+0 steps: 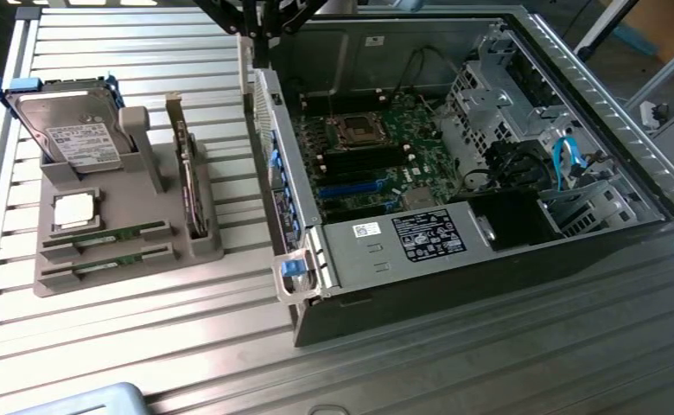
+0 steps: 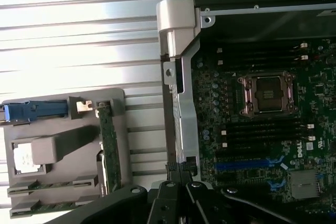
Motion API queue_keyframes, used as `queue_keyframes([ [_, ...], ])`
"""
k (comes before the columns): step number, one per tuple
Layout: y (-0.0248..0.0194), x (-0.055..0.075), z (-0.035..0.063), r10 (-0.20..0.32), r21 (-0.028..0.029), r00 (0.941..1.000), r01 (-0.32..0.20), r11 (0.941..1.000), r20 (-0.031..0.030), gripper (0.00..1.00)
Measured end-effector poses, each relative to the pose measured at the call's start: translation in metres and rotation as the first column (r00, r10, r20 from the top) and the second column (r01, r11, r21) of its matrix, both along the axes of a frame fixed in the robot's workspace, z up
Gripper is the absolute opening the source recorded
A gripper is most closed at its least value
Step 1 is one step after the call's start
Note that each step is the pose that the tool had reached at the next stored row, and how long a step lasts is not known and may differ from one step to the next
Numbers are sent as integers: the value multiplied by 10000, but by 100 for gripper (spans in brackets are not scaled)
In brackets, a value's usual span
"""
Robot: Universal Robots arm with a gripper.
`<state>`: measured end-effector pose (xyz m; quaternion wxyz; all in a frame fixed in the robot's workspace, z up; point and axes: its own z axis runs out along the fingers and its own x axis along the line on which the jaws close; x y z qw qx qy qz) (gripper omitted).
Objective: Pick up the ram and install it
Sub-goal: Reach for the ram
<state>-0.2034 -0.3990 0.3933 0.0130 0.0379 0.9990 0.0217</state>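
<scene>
Since the claw is pressed together and pinching nothing, the whole job is undone, so here's what worries me, working left to right across the exterior view

At the left sits the grey holder (image 1: 205, 251), with the hard drive (image 1: 70, 130) standing at its upper end. One ram stick (image 1: 123, 233) and a second ram stick (image 1: 118, 259) lie flat in their slots at the lower left. They're twins lying just beside each other, and both sit low in their grooves, so fingers spread too wide could catch both or skid off the thin edge. The expansion card (image 1: 185, 169) stands tall right next to them (easy thing to clip on the way down)

In the middle, the gripper (image 1: 258, 52) hangs at the top of the frame, by the case wall (image 1: 270, 156). A stick carried across could snag on that wall

At the right is the open case, where the bare CPU socket (image 1: 354, 130) sits close to the memory slots (image 1: 366, 162). I reckon a crooked insert there won't seat

The wrist view looks straight down, so you see the gripper (image 2: 181, 168) tips meeting above the wall. It also lays out the memory slots (image 2: 262, 128) and both sticks (image 2: 58, 184) cleanly. The exterior view instead gives heights, plus the power supply (image 1: 401, 238) and blue cable (image 1: 564, 160)
</scene>
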Motion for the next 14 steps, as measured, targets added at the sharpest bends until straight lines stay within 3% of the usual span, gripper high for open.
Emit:
queue_keyframes([
  [14,0,-166,0,1,1,10000,-1,10000,1,10],
])
